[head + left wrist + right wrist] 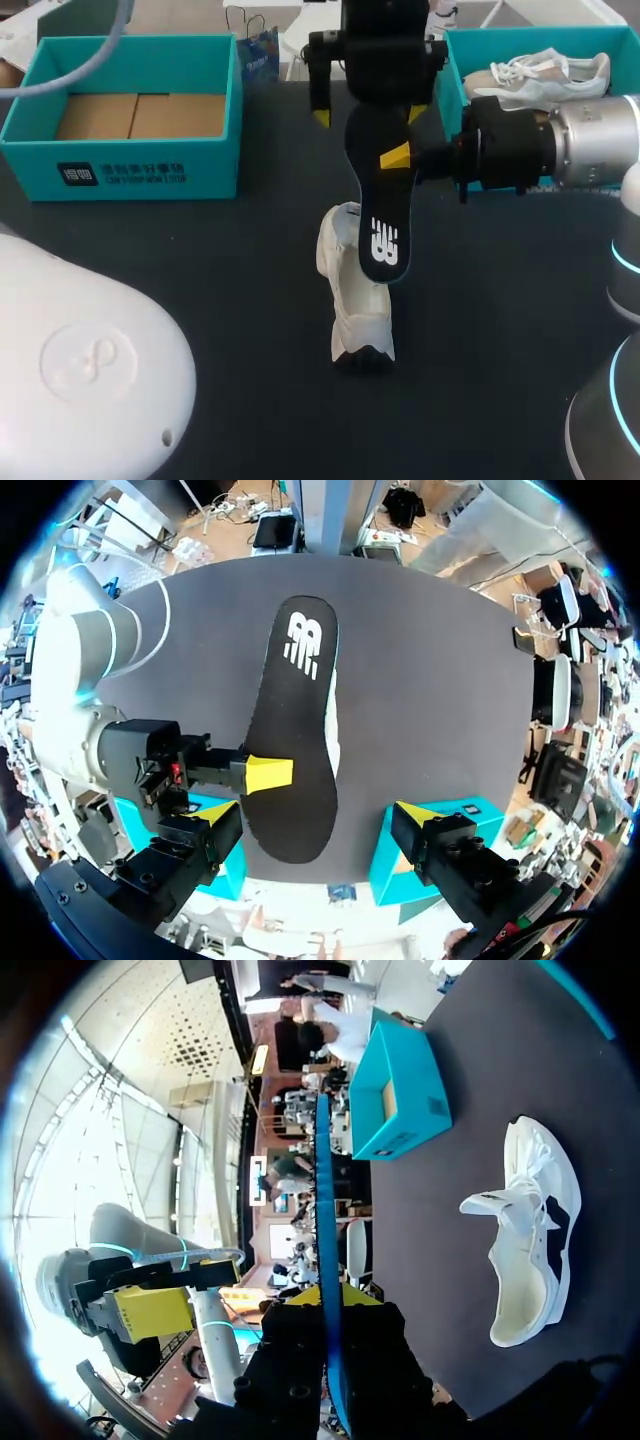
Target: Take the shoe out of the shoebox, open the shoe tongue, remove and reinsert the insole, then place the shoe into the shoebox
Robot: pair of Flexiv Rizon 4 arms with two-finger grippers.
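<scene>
Head view had the insole (380, 200) hanging nearly upright over the middle of the bench (200, 300). The right fingers (395, 157), at its 3 o'clock side, were clamped on its middle. Its logo end pointed down at the shoe (355, 300). I judged the hold was meant to keep the insole lifted off the shoe and lined up for going back in (whether its lower tip touched the shoe could not be told). The shoe lay unheld on the bench at the insole's 6 o'clock. In the right wrist view its tongue appeared pulled out from the opening.

The left fingers (420, 818) stood wide apart, one tip on either side of the insole's plain end at its 12 o'clock. They touched nothing, and were probably ready to steady it.

A teal box (120, 110) with cardboard inside sat at 10 o'clock, well apart from the shoe. A second box (450, 75) at 2 o'clock held another shoe (545, 75), with the right wrist in front of it. The left fingers crowded the insole's upper end, and the insole hid part of the shoe's opening from above.
</scene>
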